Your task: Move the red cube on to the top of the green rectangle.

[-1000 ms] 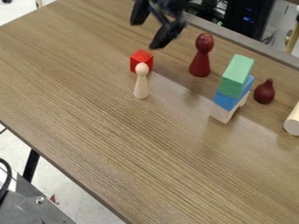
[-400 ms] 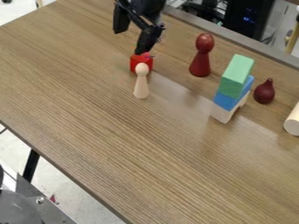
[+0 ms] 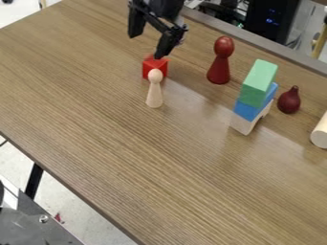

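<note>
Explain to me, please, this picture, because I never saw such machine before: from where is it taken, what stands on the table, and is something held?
The black machine is a robot arm, seen from a fixed camera looking down at a slant. Its end effector is open, by the red cube, and holds nothing. On the table, a pale peg stands before the cube. To the right are a dark red peg, a green block on a blue block on a pale block, a small dark red pear shape and a pale cylinder.
</note>
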Controlling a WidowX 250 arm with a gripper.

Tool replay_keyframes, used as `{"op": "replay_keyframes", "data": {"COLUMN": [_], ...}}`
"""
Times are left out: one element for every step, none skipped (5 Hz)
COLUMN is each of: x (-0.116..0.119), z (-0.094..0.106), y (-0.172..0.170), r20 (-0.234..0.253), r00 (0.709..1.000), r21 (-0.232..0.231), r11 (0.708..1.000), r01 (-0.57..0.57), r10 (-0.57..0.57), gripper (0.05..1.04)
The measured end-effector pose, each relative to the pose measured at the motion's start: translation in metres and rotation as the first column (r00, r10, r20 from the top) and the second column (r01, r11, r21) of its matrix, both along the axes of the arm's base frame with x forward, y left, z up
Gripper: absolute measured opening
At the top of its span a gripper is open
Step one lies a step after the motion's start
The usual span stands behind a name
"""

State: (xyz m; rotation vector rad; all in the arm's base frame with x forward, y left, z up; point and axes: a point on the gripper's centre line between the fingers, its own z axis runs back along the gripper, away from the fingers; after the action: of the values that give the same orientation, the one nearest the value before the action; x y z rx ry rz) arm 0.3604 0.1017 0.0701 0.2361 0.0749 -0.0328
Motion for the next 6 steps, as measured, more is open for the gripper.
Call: {"op": "replay_keyframes", "data": {"x": [0.008, 0.01, 0.01, 0.007, 0.007, 0.005], "z": [0.001, 0.0, -0.001, -0.004, -0.008, -0.024], "y": [-0.006, -0.01, -0.007, -0.007, -0.006, -0.006], "r20": [-0.005, 0.0, 0.004, -0.002, -0.008, -0.05], "r00": [0.999, 0.999, 0.998, 0.998, 0.999, 0.998], "r21": [-0.046, -0.099, -0.118, -0.13, -0.122, -0.123], "r11": [0.998, 0.994, 0.991, 0.99, 0.991, 0.991], "r01": [-0.032, -0.05, -0.06, -0.058, -0.055, -0.054], "r10": [0.032, 0.05, 0.061, 0.058, 0.054, 0.048], "gripper": [1.001, 1.001, 1.001, 1.001, 1.001, 1.001]}}
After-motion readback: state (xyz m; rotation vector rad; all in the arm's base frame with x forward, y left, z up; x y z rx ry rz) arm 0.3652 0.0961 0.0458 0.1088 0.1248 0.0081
